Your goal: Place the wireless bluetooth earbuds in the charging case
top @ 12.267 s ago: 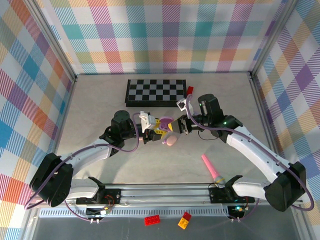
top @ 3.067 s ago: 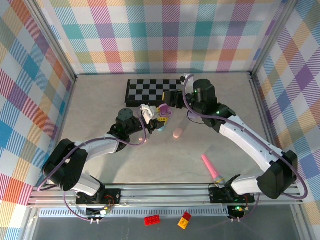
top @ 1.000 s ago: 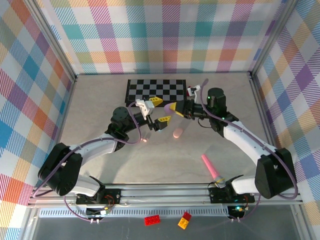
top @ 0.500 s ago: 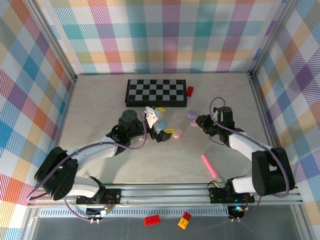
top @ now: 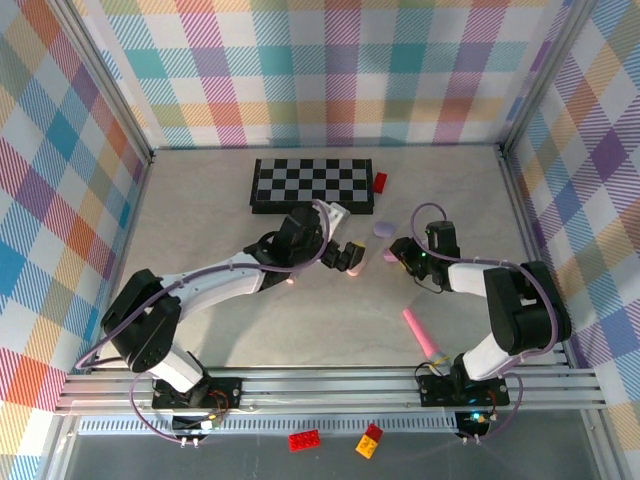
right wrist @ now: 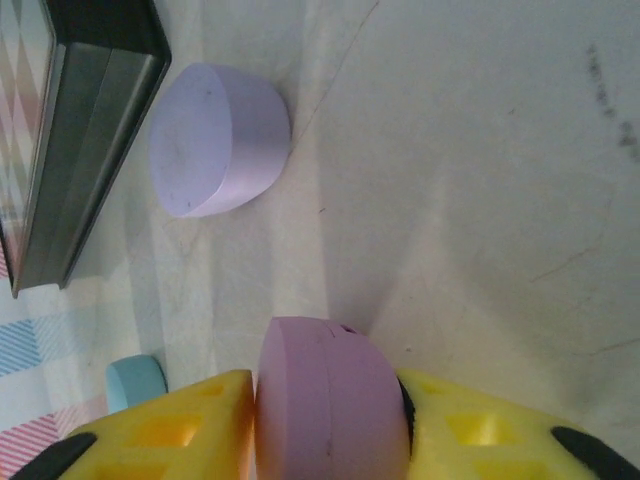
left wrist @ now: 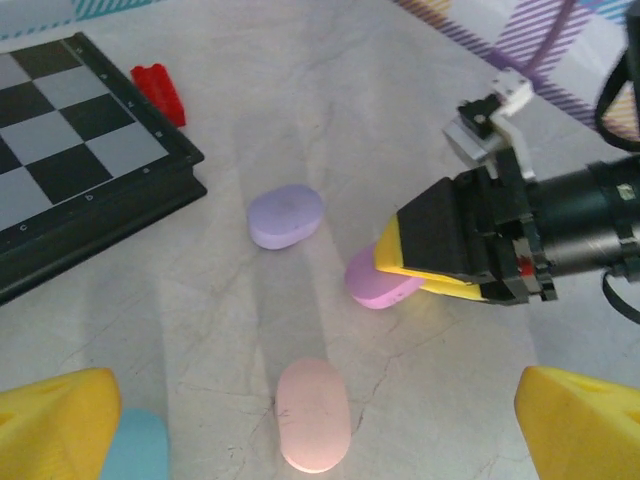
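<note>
The mauve seamed pebble (right wrist: 330, 385), judged the charging case, is being clamped between the fingers (right wrist: 470, 430) of the right gripper (top: 396, 255) on the surface (left wrist: 400, 60), right of centre. The left gripper (top: 345, 258) is being held just left of it, fingers spread wide and empty, over a pink piece (left wrist: 312, 415) and a teal piece (left wrist: 135, 450). A lilac piece (left wrist: 285, 215) is lying beyond them. Which are earbuds cannot be told. A bud is judged as being approached; next it must be pinched and the case opened.
</note>
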